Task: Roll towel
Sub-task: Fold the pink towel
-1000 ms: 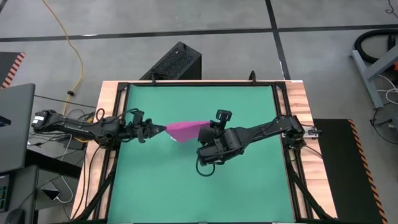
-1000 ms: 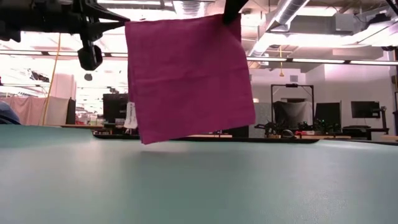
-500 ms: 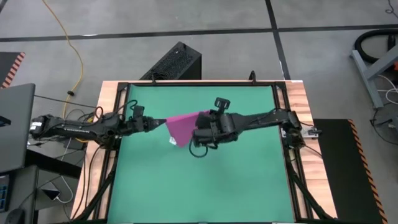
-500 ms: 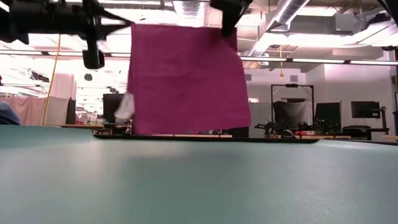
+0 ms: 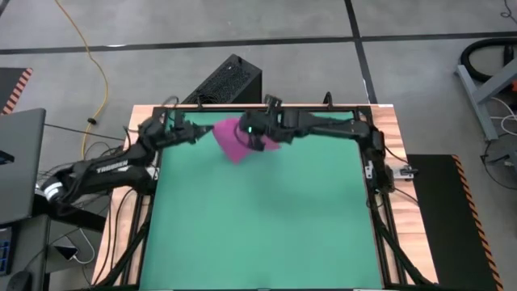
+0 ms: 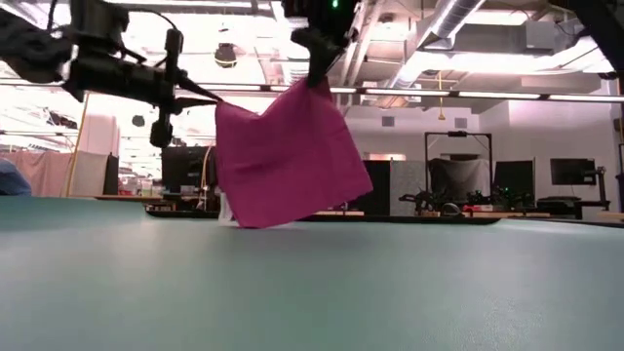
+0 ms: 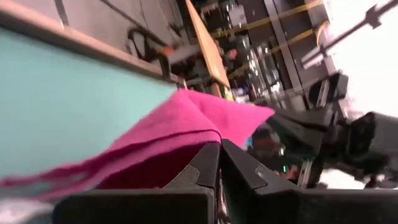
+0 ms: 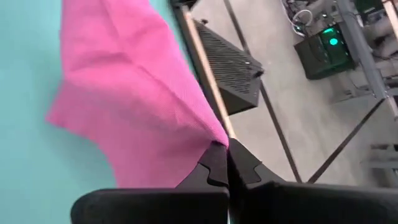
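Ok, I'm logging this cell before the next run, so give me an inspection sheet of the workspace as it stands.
Surface: green mat table in a wooden frame, bare apart from the job.
Job's things: small magenta-purple cloth towel hangs near the far edge, its lower edge at the mat.
Clutter: nothing seen.
Grippers: left gripper shut on one upper towel corner; right gripper shut on the other.
Cables: yellow cord on the floor; dark leads along the left arm.
Surroundings: black perforated box behind the table, laptop to its left, lit workshop beyond.
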### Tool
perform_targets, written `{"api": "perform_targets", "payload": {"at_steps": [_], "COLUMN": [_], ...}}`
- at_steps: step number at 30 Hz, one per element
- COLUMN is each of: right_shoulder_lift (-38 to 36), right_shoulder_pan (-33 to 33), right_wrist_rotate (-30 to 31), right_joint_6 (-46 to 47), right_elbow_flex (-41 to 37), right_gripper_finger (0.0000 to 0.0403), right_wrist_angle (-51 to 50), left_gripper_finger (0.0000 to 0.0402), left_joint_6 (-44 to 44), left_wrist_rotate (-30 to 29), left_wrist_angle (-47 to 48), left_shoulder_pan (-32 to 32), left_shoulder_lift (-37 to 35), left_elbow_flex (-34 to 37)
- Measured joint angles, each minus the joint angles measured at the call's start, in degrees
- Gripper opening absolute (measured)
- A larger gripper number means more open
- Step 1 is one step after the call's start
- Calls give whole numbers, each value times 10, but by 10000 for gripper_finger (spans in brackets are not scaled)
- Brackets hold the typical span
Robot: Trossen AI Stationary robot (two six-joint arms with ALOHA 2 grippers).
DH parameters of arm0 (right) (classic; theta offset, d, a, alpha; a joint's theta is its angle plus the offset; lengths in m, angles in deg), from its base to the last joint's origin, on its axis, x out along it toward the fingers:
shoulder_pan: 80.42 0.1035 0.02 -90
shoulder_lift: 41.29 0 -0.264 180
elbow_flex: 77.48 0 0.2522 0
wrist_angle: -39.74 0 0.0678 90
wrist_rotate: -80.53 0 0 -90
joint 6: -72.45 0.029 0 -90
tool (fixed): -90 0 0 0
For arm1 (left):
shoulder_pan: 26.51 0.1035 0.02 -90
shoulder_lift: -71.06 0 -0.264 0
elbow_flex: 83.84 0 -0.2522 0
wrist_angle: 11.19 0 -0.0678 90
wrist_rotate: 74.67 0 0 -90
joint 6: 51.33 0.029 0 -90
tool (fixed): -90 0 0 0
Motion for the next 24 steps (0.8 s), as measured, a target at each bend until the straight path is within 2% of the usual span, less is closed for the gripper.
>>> {"api": "perform_targets", "payload": {"at_steps": [3, 6, 10, 13, 16, 19, 24], "right_shoulder_lift": [1, 13, 27, 38, 52, 68, 103], "right_shoulder_pan": [-35, -64, -85, -90, -86, -77, -49], "right_wrist_rotate": [-25, -26, -26, -25, -26, -26, -43], "right_joint_6": [-20, -47, -78, -79, -78, -60, -16], "right_elbow_flex": [0, 1, 0, 1, 1, 1, 0], "right_gripper_finger": [3, 3, 3, 3, 3, 3, 3], "right_wrist_angle": [32, 79, 132, 135, 101, 54, 4], "left_gripper_finger": [0, 0, 0, 0, 0, 0, 0], "left_joint_6": [17, 39, 51, 69, 103, 183, 352], "left_wrist_rotate": [68, 162, 302, 375, 389, 382, 297], "left_wrist_angle": [-3, -1, -1, 0, 36, 143, 334], "left_shoulder_pan": [85, 142, 155, 137, 122, 121, 120], "left_shoulder_lift": [59, 129, 210, 242, 244, 236, 213], "left_elbow_flex": [-55, -136, -241, -283, -280, -261, -206]}}
